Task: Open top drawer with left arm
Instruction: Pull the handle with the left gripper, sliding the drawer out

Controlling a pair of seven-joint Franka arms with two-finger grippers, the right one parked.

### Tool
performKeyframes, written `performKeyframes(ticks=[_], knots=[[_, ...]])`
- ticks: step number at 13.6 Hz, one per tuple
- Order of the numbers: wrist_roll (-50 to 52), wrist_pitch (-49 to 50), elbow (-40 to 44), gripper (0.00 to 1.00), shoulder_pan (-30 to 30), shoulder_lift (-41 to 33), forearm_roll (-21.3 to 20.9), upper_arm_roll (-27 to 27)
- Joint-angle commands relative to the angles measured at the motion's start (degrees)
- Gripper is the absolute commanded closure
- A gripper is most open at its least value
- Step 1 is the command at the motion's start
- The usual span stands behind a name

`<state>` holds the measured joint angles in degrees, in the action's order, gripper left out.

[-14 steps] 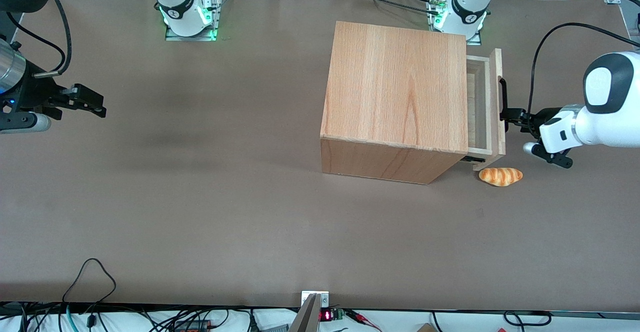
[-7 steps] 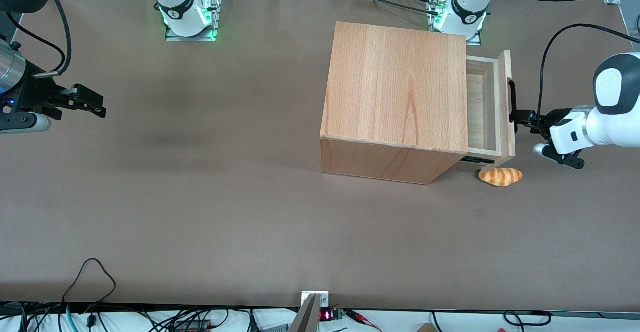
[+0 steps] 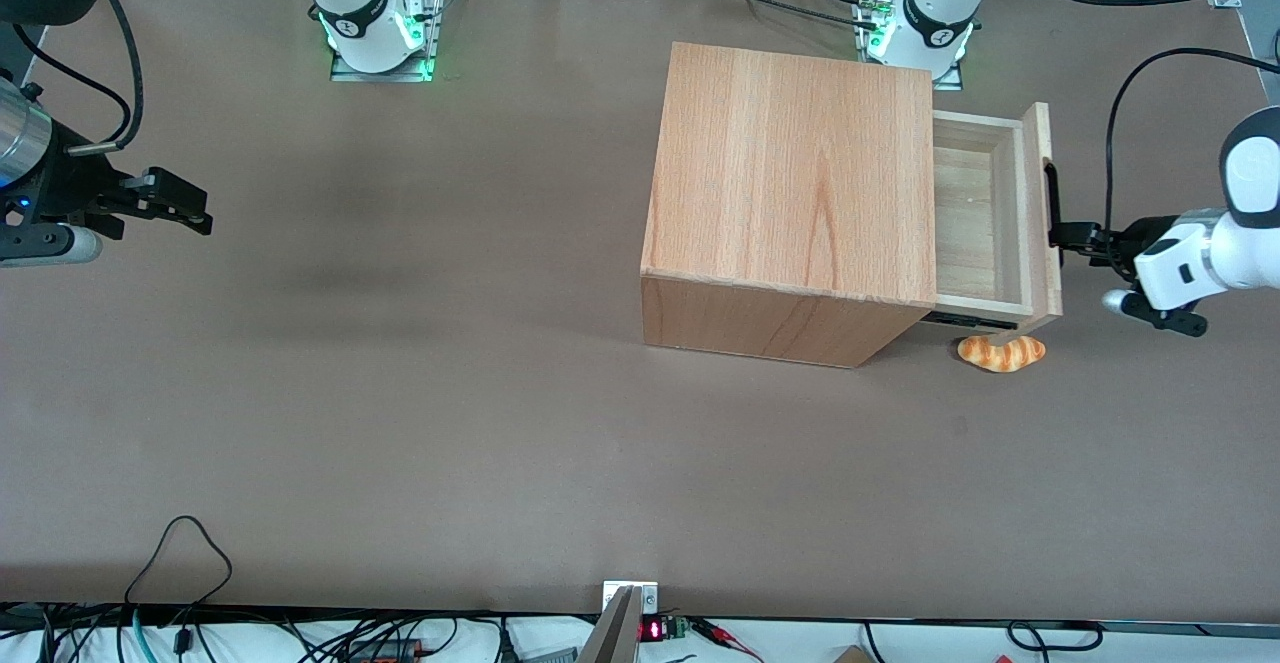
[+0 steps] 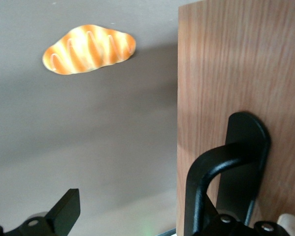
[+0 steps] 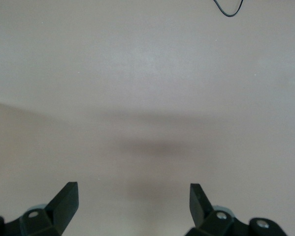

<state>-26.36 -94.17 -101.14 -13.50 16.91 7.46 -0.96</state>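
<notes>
Moved: your top drawer (image 3: pixel 985 218) slid farther out of the cabinet (image 3: pixel 795 193).
Tool: your tool (image 3: pixel 1062 236) hooks the handle (image 4: pixel 221 172), fingers spread wide.
Nearby: bread (image 3: pixel 1001 352) just beside the drawer.
Desk: brown desk (image 3: pixel 400 393).

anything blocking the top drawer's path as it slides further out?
Nothing visible does. The pincer is at the handle of the top drawer, one finger hooked inside the bar. The bread roll lies on the table nearer the front camera, below the drawer's corner and apart from it.
</notes>
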Motion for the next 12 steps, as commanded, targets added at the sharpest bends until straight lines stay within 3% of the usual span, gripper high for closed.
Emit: performKeyframes(ticks=[1, 12], knots=[[-1.23, -1.81, 1.91, 0.00, -0.21, 3.48, -3.07, -0.01], [-4.31, -1.11, 5.24, 0.00, -2.50, 4.45, -3.07, -0.09]])
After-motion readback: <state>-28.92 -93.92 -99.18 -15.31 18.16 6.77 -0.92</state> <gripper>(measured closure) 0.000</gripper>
